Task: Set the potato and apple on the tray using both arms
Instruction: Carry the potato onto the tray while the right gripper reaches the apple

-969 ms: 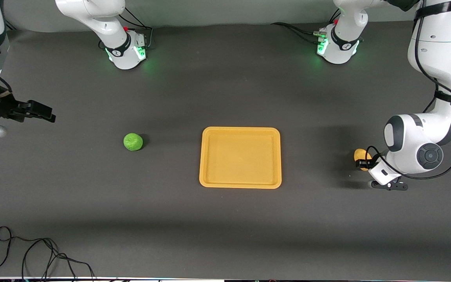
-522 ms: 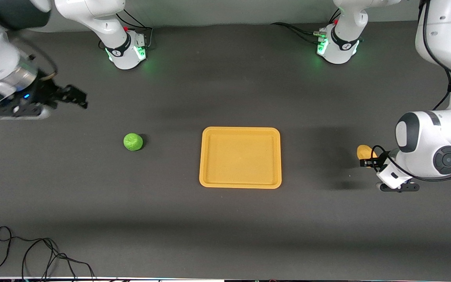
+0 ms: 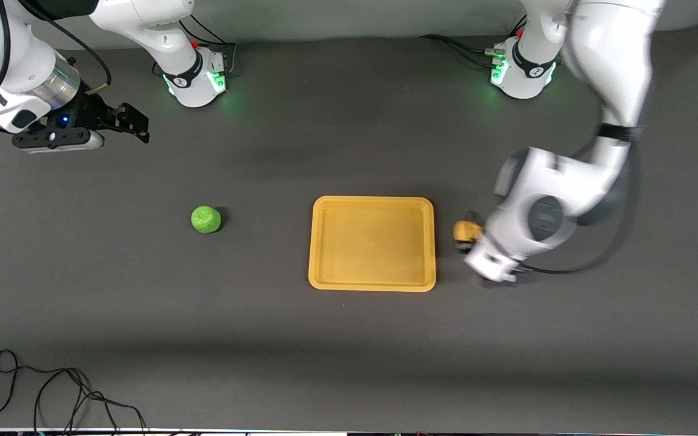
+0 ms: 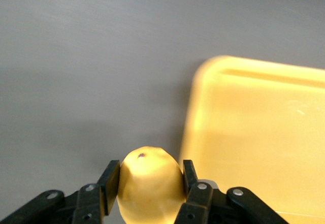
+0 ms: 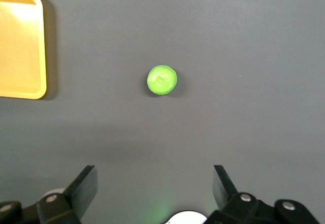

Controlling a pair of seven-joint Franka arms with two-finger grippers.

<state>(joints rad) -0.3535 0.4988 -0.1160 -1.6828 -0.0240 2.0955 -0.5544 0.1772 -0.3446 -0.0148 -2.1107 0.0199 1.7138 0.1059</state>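
Note:
The yellow-orange tray (image 3: 325, 242) lies flat in the middle of the table; its corner shows in the left wrist view (image 4: 254, 127) and in the right wrist view (image 5: 20, 46). My left gripper (image 3: 465, 235) is shut on the potato (image 3: 464, 231), held in the air just beside the tray's edge toward the left arm's end; the potato sits between the pads in the left wrist view (image 4: 150, 183). The green apple (image 3: 206, 219) rests on the table toward the right arm's end and shows in the right wrist view (image 5: 162, 80). My right gripper (image 3: 134, 124) is open and empty, high over the table near the right arm's base.
A black cable (image 3: 52, 393) lies coiled at the table's near edge, at the right arm's end. The two arm bases (image 3: 194, 79) with green lights stand along the table's back edge. The table is a dark mat (image 3: 349, 351).
My left gripper has carried the potato from the left arm's end of the table up to the tray's edge. My right gripper has swung in over the table toward its base.

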